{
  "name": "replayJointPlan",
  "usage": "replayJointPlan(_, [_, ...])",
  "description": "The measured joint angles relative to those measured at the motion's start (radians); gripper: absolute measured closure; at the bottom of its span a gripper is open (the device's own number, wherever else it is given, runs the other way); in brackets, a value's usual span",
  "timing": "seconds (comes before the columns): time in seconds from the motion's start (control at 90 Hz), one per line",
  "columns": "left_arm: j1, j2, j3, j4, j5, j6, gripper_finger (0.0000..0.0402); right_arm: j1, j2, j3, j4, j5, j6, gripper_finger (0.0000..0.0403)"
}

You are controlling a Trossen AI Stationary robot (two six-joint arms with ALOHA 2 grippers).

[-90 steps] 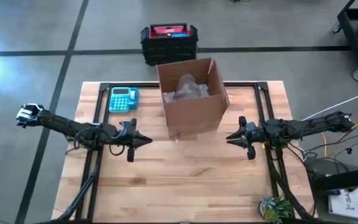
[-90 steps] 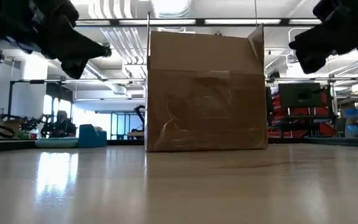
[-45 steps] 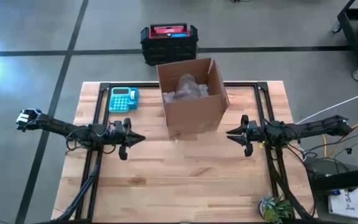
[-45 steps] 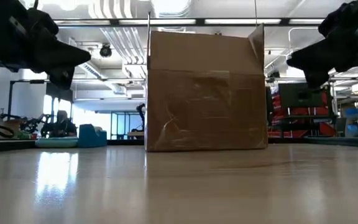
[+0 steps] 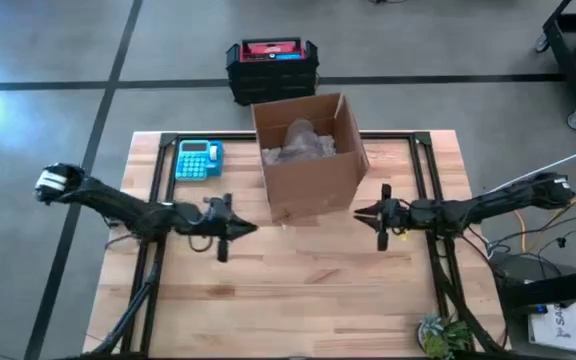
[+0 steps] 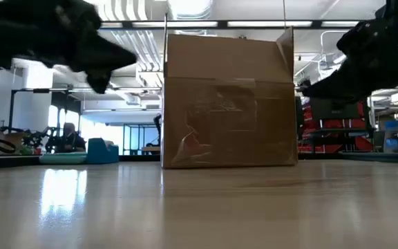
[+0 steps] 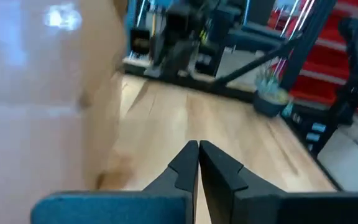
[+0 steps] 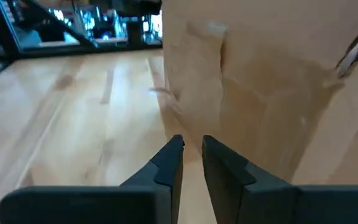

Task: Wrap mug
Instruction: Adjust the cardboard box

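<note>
Jaws clenched and empty, the left gripper (image 5: 236,229) and right gripper (image 5: 366,213) flank the open cardboard box (image 5: 308,155) from above, their tips turned toward each other near the box's front corners; the right looks slightly nearer. A pale crinkled bundle (image 5: 298,142), likely the wrapped mug, lies inside the box at the far middle of the surface (image 5: 298,290), behind and between the jaws; its long axis and heading cannot be told.

At surface level, both grippers hang above the wood on either side of the box, whose wall hides the bundle.

Left wrist: fingers (image 7: 182,165) pressed together, box wall beside them.

Right wrist: fingers (image 8: 169,155) nearly touching, box corner just ahead.
</note>
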Motion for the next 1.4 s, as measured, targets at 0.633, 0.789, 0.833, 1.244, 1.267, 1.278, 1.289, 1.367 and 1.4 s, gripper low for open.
replayJointPlan(0.633, [0.208,0.357,0.142,0.026,-0.075,0.059,0.04,0.0,0.035,0.0,0.002,0.003,0.01,0.0349])
replayJointPlan(0.789, [0.258,0.357,0.153,0.03,-0.066,0.095,0.04,0.0,0.035,0.0,0.003,0.003,0.012,0.0338])
replayJointPlan(0.833, [0.269,0.357,0.154,0.028,-0.063,0.1,0.04,0.0,0.036,0.0,0.002,0.003,0.012,0.0335])
replayJointPlan(1.244, [0.286,0.357,0.165,0.023,-0.019,0.105,0.0401,-0.035,0.179,0.062,0.129,-0.005,0.009,0.0316])
replayJointPlan(1.267, [0.286,0.357,0.165,0.023,-0.019,0.105,0.04,-0.043,0.202,0.074,0.129,-0.005,0.008,0.0315])
replayJointPlan(1.278, [0.286,0.357,0.165,0.023,-0.019,0.105,0.04,-0.048,0.215,0.08,0.129,-0.005,0.006,0.0315])
replayJointPlan(1.289, [0.286,0.357,0.165,0.023,-0.019,0.105,0.04,-0.054,0.229,0.087,0.128,-0.005,0.003,0.0315])
replayJointPlan(1.367, [0.286,0.357,0.165,0.023,-0.019,0.106,0.0399,-0.093,0.333,0.138,0.12,-0.006,-0.025,0.0317])
replayJointPlan(1.4, [0.286,0.357,0.165,0.023,-0.019,0.109,0.0399,-0.112,0.368,0.154,0.119,-0.007,-0.029,0.0319])
